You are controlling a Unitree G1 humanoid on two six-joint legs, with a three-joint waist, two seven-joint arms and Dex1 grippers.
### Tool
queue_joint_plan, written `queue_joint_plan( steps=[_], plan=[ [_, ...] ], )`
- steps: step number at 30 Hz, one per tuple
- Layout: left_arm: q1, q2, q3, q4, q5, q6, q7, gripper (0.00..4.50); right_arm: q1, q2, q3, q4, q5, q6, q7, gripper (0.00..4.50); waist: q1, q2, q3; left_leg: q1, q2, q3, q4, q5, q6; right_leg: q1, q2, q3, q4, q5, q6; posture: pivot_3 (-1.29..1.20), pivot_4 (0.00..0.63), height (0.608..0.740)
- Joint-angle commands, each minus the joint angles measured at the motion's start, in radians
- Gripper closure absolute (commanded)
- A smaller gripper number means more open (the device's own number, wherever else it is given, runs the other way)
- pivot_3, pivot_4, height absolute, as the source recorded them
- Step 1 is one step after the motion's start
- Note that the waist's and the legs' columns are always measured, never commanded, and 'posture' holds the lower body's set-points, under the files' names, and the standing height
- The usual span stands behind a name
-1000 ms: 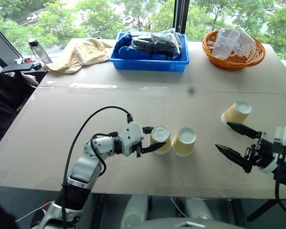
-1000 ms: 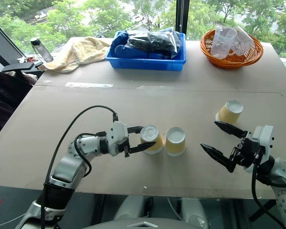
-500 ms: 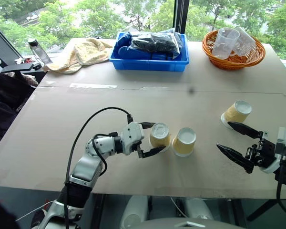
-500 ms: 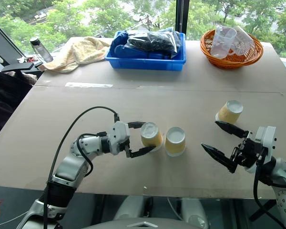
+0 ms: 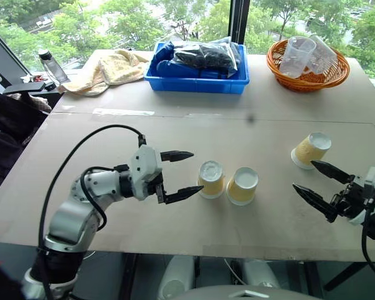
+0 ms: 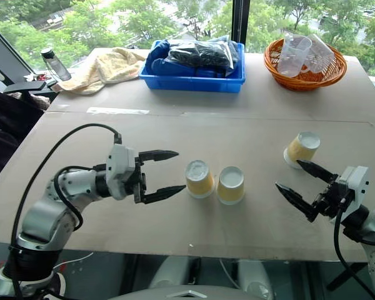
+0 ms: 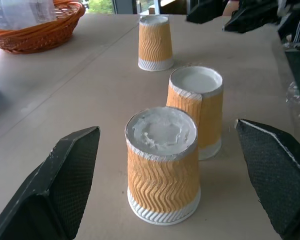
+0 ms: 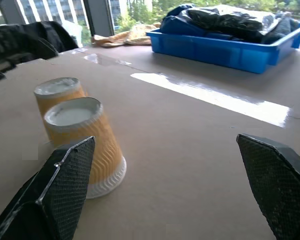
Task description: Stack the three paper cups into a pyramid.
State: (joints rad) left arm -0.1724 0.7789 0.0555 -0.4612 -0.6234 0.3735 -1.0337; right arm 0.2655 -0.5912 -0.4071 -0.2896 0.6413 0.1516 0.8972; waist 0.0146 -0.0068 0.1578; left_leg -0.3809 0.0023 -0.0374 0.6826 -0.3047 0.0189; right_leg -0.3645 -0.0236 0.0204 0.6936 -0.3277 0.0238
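Two paper cups stand upside down and touching near the table's middle, the left cup [image 5: 210, 179] beside the right cup [image 5: 242, 185]. A third paper cup [image 5: 310, 150] stands upside down, alone, farther right. My left gripper [image 5: 197, 171] hovers just left of the left cup, open and empty, its fingers [image 7: 65, 175] spread wider than the cup [image 7: 162, 165]. My right gripper [image 5: 303, 174] is open and empty, a little in front of the third cup, pointing toward the pair [image 8: 85, 135]. No cup rests on another.
At the back stand a blue bin [image 5: 197, 82] of dark bags, a wicker basket [image 5: 307, 79] holding clear plastic cups, a yellow towel [image 5: 109, 65] and a bottle [image 5: 50, 65]. The table's front edge [image 5: 194, 250] runs well in front of both grippers, on my side.
My left gripper opened off the left cup, then drew back to the left and rose. The cup stayed standing beside its neighbour. My right gripper slid a little to the right.
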Motion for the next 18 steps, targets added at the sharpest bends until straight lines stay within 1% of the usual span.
queue_joint_plan(
  steps=[1,5,10,12,18],
  plan=[
    [-0.086,0.059,0.072,-0.072,-0.156,0.131,-0.002,0.05,-0.042,0.013,-0.038,0.068,-0.094,-0.047,-0.108,0.00,-0.003,0.001,0.000,0.000,0.000,0.001,0.000,0.000,0.000,0.000,0.000,0.000,0.000,0.000,0.000,0.00,0.150,0.740],
    [-0.188,0.105,0.099,-0.073,-0.248,0.231,0.007,0.05,-0.115,0.042,-0.012,0.119,-0.175,-0.062,-0.212,0.00,-0.019,0.004,0.002,0.001,0.000,0.002,0.000,0.001,-0.001,0.000,0.001,0.002,0.001,0.000,0.000,0.00,0.150,0.740],
    [-0.273,0.159,0.122,-0.043,-0.282,0.299,0.003,0.05,-0.237,0.089,0.041,0.215,-0.267,-0.082,-0.312,0.00,-0.034,0.004,0.003,0.001,0.000,0.003,0.000,0.002,-0.004,-0.001,0.002,0.003,0.001,0.000,0.000,0.00,0.150,0.740],
    [-0.284,0.154,0.139,-0.035,-0.307,0.318,0.013,0.05,-0.270,0.101,0.048,0.229,-0.250,-0.058,-0.313,0.00,-0.032,0.005,0.004,0.001,0.000,0.003,-0.001,0.002,-0.004,-0.001,0.003,0.004,0.001,0.000,0.000,0.00,0.150,0.740],
    [-0.247,0.173,0.154,-0.041,-0.304,0.323,-0.025,0.05,-0.362,0.122,0.066,0.273,-0.246,-0.043,-0.326,0.00,-0.030,0.005,0.004,-0.001,0.000,0.003,0.000,0.002,-0.004,-0.003,0.003,0.004,0.001,0.000,0.000,0.00,0.150,0.740]
  ],
)
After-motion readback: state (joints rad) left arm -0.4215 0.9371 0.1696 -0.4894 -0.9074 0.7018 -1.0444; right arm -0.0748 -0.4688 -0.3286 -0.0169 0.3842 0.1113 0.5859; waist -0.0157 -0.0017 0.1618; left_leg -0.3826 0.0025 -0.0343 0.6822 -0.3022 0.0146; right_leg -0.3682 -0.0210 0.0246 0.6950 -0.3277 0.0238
